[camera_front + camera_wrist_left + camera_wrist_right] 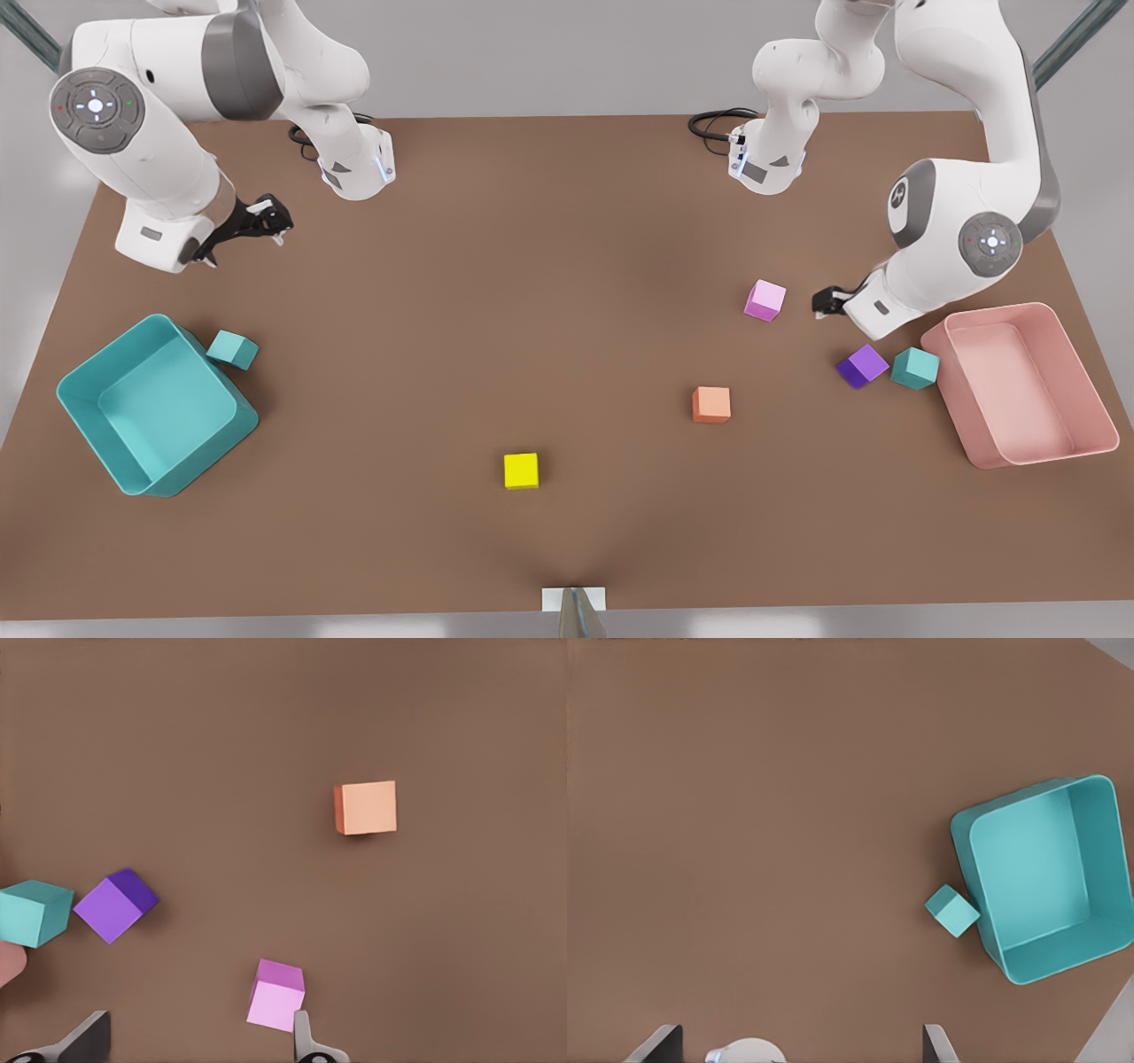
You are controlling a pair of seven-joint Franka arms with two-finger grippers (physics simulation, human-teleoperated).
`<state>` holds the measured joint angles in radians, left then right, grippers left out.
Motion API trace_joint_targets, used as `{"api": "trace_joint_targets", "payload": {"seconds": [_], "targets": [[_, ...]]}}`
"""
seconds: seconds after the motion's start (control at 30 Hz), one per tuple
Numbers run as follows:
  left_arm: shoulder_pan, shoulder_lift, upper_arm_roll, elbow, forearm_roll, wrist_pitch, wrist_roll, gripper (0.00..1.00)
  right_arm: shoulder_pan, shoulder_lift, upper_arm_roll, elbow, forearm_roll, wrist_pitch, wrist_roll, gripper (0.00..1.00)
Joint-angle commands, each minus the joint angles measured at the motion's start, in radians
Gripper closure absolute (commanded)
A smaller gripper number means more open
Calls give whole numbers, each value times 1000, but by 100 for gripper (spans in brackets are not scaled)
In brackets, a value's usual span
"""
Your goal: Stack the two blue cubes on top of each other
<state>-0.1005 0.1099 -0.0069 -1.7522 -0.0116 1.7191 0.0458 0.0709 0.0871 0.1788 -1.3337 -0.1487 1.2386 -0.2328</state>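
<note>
One blue cube (233, 349) (951, 910) rests on the table against a side of the teal bin (221, 434) at the front view's left. The other blue cube (915, 368) (35, 912) sits at the front view's right, between a purple cube (862, 365) (115, 904) and the pink bin (952, 390). My left gripper (828, 301) (195, 1045) hovers open near that pair, beside a pink cube (765, 299) (276, 994), holding nothing. My right gripper (266, 217) (799, 1045) hangs open and empty, behind the teal bin (966, 828).
An orange cube (711, 404) (366, 806) lies right of centre and a yellow cube (521, 470) near the front middle. Both arm bases stand at the table's far edge. A small grey fixture (574, 602) sits at the near edge.
</note>
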Motion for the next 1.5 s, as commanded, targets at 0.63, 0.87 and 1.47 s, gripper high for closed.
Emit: {"api": "trace_joint_targets", "payload": {"seconds": [0.63,0.87,1.47], "targets": [[9,2,1,16,2,4,11,0,-316,117,-134,-622,60,789,233,0],[9,2,-1,16,4,4,11,0,-362,59,-134,-857,112,1142,349,0],[10,2,1,16,4,4,11,0,-437,152,-134,-912,173,1294,332,0]]}}
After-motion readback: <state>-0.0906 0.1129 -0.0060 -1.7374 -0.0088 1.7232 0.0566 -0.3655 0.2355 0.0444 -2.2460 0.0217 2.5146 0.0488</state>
